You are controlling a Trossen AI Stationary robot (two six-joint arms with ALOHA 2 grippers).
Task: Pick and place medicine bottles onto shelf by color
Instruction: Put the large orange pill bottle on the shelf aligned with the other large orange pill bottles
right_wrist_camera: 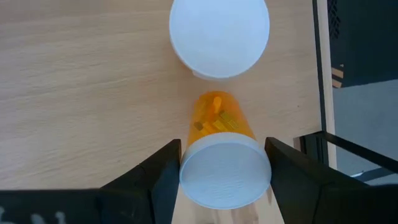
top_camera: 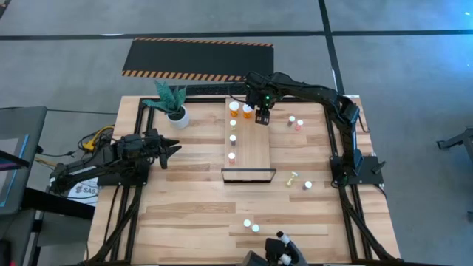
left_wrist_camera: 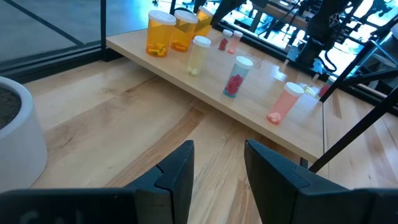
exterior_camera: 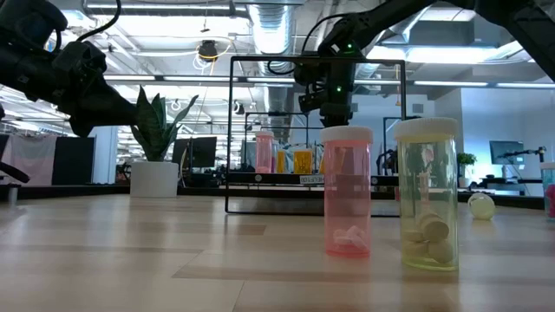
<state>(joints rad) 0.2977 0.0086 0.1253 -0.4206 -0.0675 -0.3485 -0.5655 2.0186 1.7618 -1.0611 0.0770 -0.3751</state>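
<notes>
The shelf [top_camera: 251,148] lies in the middle of the table, its dark frame [top_camera: 249,175] at the near end. Two orange bottles [top_camera: 234,109] and three smaller ones [top_camera: 233,138] stand along its left side. My right gripper [top_camera: 262,117] hangs over the shelf's far end, shut on a third orange bottle [right_wrist_camera: 221,118] beside a standing bottle's white cap [right_wrist_camera: 219,37]. More small bottles stand or lie on the table at the right [top_camera: 295,123] [top_camera: 299,181] and near the front edge [top_camera: 251,225]. My left gripper [top_camera: 171,150] [left_wrist_camera: 217,168] waits open at the table's left. My right gripper pinches the orange bottle at its white cap [right_wrist_camera: 186,171], one finger [right_wrist_camera: 163,177] on each side of the rim. The fingers come from above, pointing steeply down. The bottle hangs or stands upright below them; whether its bottom rests on the shelf I cannot tell.
A white pot with a green plant [top_camera: 176,112] stands at the far left of the table. A black mat with striped edges [top_camera: 198,59] lies on the floor beyond. In the low view a pink bottle [exterior_camera: 348,191] and a yellowish one [exterior_camera: 427,195] stand close to the camera.
</notes>
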